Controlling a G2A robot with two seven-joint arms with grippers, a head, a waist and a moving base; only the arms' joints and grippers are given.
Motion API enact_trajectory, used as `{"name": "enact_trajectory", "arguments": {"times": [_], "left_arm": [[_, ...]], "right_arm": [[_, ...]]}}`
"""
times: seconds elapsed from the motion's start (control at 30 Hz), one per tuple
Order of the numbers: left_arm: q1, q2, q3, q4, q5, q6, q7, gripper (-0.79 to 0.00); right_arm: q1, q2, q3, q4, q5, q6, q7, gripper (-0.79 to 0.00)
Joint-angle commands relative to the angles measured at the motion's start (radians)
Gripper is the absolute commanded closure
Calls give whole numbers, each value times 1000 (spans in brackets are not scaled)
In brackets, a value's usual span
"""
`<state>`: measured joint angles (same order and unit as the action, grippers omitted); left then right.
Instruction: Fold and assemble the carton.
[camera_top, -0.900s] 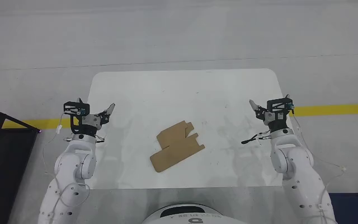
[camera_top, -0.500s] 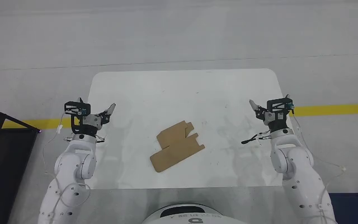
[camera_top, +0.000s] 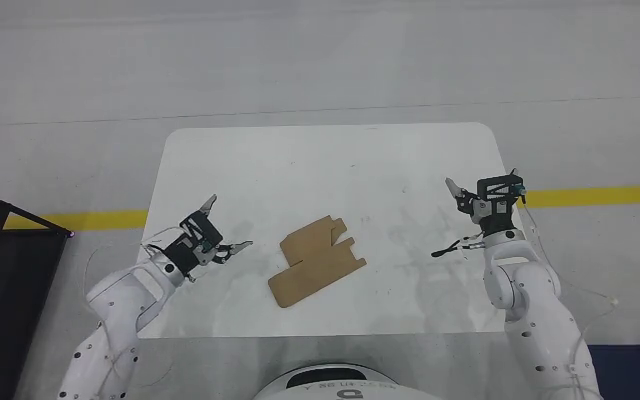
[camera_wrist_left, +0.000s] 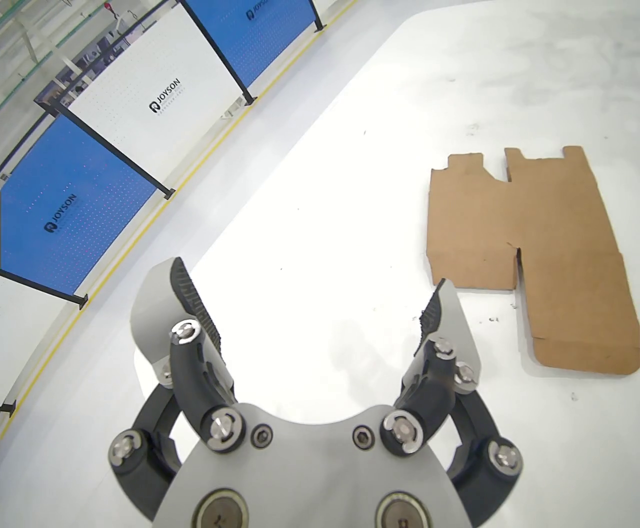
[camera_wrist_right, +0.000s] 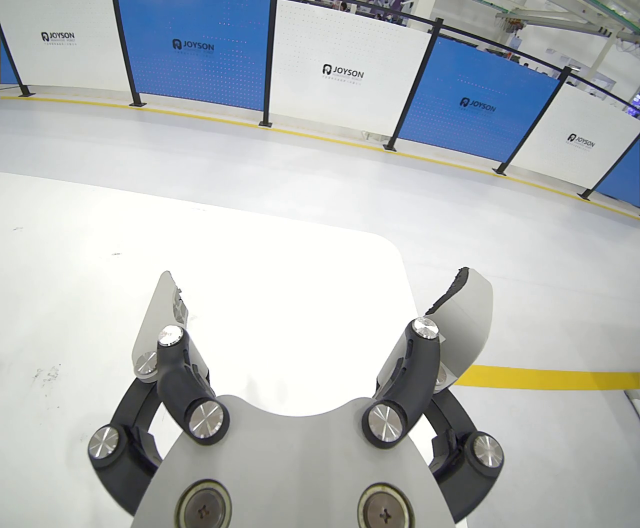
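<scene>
A flat, unfolded brown carton (camera_top: 315, 261) lies on the white table (camera_top: 330, 170), a little in front of its middle. In the left wrist view the carton (camera_wrist_left: 530, 250) lies flat with its flaps spread. My left gripper (camera_top: 226, 226) is open over the table's left part, a short way left of the carton and pointing toward it; its fingers (camera_wrist_left: 192, 300) hold nothing. My right gripper (camera_top: 478, 178) is open near the table's right edge, well away from the carton, and its fingers (camera_wrist_right: 165, 305) are empty over the table corner.
A yellow floor line (camera_top: 590, 196) runs past both sides of the table. Blue and white barrier panels (camera_wrist_right: 345, 70) stand on the floor beyond the table. A dark object (camera_top: 20, 260) sits at the far left on the floor.
My left arm has swung inward from the table's left edge toward the carton, its gripper still open. The right arm and the carton have not moved.
</scene>
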<state>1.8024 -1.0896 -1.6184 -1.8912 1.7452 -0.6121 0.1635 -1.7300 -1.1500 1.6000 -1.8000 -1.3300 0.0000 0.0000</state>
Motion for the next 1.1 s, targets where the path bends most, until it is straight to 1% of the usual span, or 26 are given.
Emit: {"name": "enact_trajectory", "arguments": {"times": [0.0,0.13,0.23,0.3,0.4,0.47,0.6,0.7,0.8,0.97,1.07], "left_arm": [[13,8,34,-23,176,-21,41,-785],[51,25,22,-3,389,62,168,-785],[88,35,27,12,556,171,235,-785],[109,38,38,22,618,247,277,-785],[120,41,66,43,663,305,335,-785],[117,44,84,55,697,311,367,-785],[113,49,118,59,786,320,374,-785],[110,49,139,57,823,337,339,-785],[101,48,168,61,834,337,331,-785],[101,52,195,48,846,336,383,-785],[108,56,210,38,882,328,389,-785]], "right_arm": [[0,0,0,0,0,0,0,-785],[0,0,0,0,0,0,0,-785],[0,0,0,0,0,0,0,-785],[0,0,0,0,0,0,0,-785],[0,0,0,0,0,0,0,-785],[0,0,0,0,0,0,0,-785],[0,0,0,0,0,0,0,-785],[0,0,0,0,0,0,0,-785],[0,0,0,0,0,0,0,-785],[0,0,0,0,0,0,0,-785],[0,0,0,0,0,0,0,-785]]}}
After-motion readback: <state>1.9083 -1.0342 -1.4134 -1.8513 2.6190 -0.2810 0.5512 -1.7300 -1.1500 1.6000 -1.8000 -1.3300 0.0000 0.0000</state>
